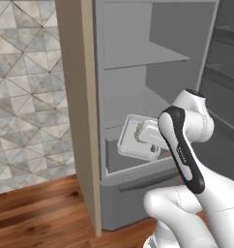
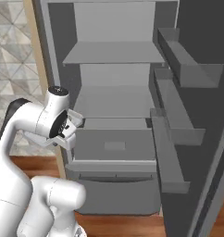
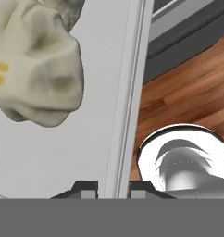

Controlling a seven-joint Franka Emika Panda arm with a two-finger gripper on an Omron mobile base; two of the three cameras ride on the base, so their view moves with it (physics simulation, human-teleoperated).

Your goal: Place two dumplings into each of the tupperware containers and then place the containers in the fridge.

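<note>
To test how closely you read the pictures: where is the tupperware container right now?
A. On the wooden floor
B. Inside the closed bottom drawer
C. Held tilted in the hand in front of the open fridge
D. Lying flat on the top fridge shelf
C. The tupperware container is tilted, its rim between the fingers of the hand, before the fridge, with a dumpling inside.

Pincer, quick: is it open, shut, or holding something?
Pincer: shut on the rim of the container, which has a dumpling in it, in front of the open fridge.
</note>
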